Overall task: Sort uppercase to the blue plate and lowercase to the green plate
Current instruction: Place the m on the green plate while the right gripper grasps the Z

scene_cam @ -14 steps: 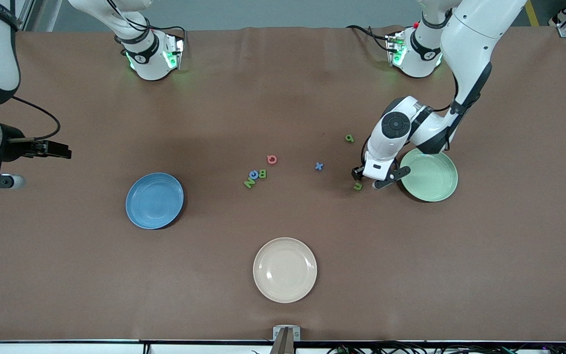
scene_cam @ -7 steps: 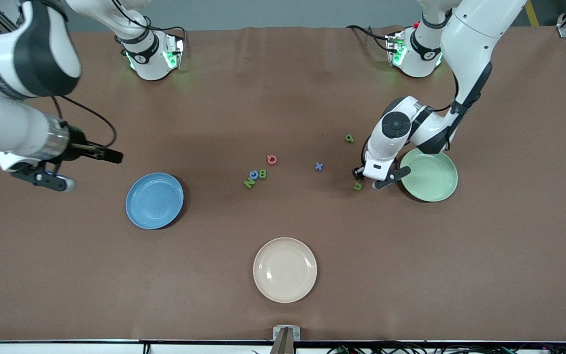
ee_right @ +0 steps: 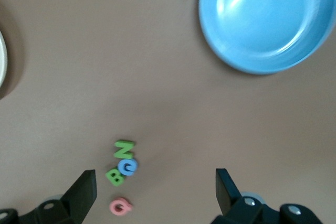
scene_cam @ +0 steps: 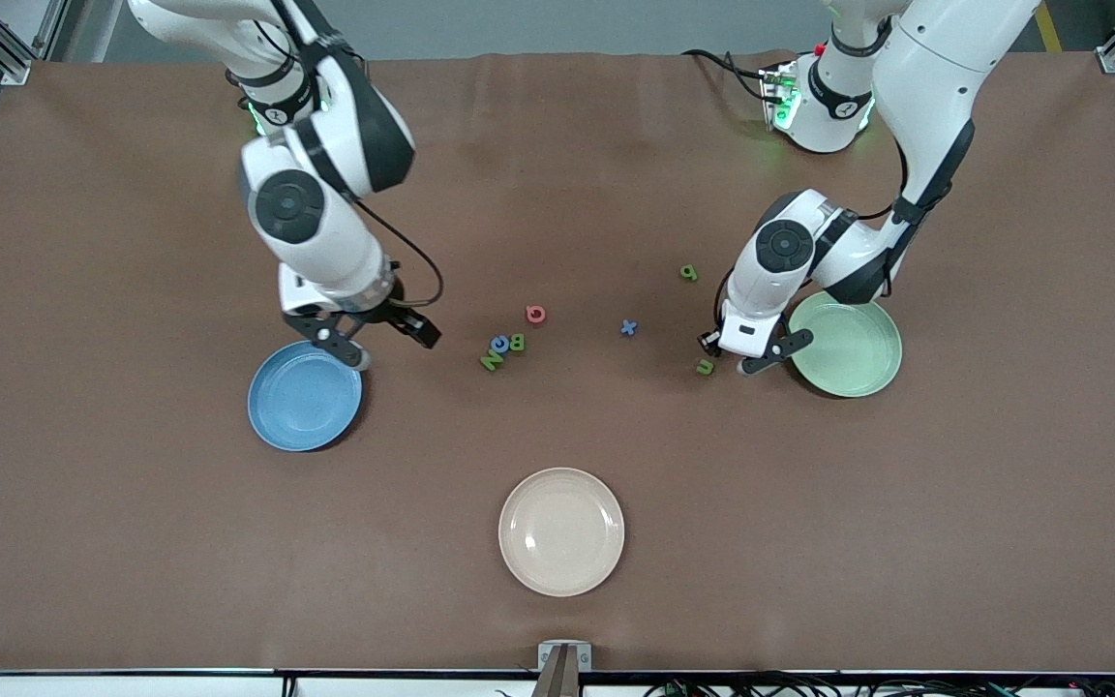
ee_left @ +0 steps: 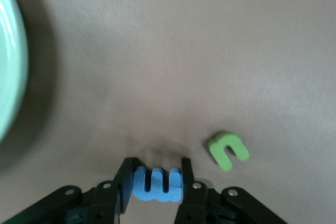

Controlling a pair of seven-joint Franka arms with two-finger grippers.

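Observation:
My left gripper point(scene_cam: 724, 354) is low over the table beside the green plate point(scene_cam: 853, 348), shut on the blue lowercase m point(ee_left: 157, 184), which the hand hides in the front view. The olive u point(scene_cam: 705, 366) lies right by it. The blue x point(scene_cam: 628, 327) and the olive q point(scene_cam: 688, 273) lie on the cloth nearby. The uppercase N point(scene_cam: 491, 362), G point(scene_cam: 500, 344) and B point(scene_cam: 517, 341) cluster mid-table, with the pink Q point(scene_cam: 535, 314) a little apart. My right gripper point(scene_cam: 391, 347) hangs open and empty between the blue plate point(scene_cam: 304, 397) and that cluster.
A beige plate point(scene_cam: 561, 530) sits nearest the front camera, mid-table. Both arm bases stand along the table's edge farthest from the camera. The blue plate and the green plate hold nothing.
The right arm swung in from its end of the table to beside the blue plate. The left gripper's fingers closed on the blue m.

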